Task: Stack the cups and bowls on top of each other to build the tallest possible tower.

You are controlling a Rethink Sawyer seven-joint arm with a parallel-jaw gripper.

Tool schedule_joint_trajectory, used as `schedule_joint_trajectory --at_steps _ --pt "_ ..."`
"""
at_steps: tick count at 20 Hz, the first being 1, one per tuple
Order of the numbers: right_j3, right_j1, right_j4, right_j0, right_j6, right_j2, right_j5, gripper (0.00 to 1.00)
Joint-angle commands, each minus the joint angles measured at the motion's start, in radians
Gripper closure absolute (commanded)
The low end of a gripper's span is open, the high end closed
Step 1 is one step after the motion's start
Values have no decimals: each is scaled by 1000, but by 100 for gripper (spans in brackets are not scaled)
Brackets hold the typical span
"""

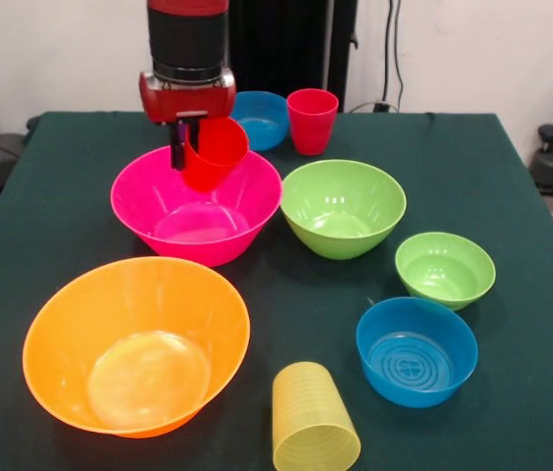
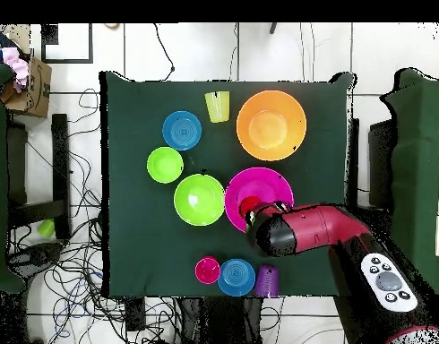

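Yellow ribbed cup [image 1: 314, 430] lies on its side at the table's near edge, beside the big orange bowl [image 1: 137, 343]. Behind that sits the pink bowl [image 1: 196, 204], with the green bowl [image 1: 343, 207] just beside it. Over the pink bowl's far rim, the gripper [image 1: 186, 145] pinches the tilted bright red cup [image 1: 217, 153] by its wall.

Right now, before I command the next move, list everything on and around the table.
Bright red cup: one, held tilted over the hot pink bowl.
Hot pink bowl: one, large, centre-left.
Orange bowl: one, large, near left.
Lime green bowls: medium at centre, small to its right.
Blue bowls: one near right, one far.
Pinkish-red cup: far, upright.
Yellow cup: ribbed, near edge, on its side.
Purple cup: beside the far blue bowl.
Table: dark green cover.
Gripper: shut on the bright red cup's rim.
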Motion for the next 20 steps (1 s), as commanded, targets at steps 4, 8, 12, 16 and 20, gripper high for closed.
schedule_joint_trajectory --at_steps 4,8,12,16,20 --pt "-53 109 -117 69 -11 0 -64 100" --pt "-66 129 -128 94 36 -22 -97 100" --pt "-116 166 -158 136 70 -68 -131 100" --pt "-125 170 -160 139 55 -81 -145 100" --pt "-113 160 -157 129 30 -89 -154 100"
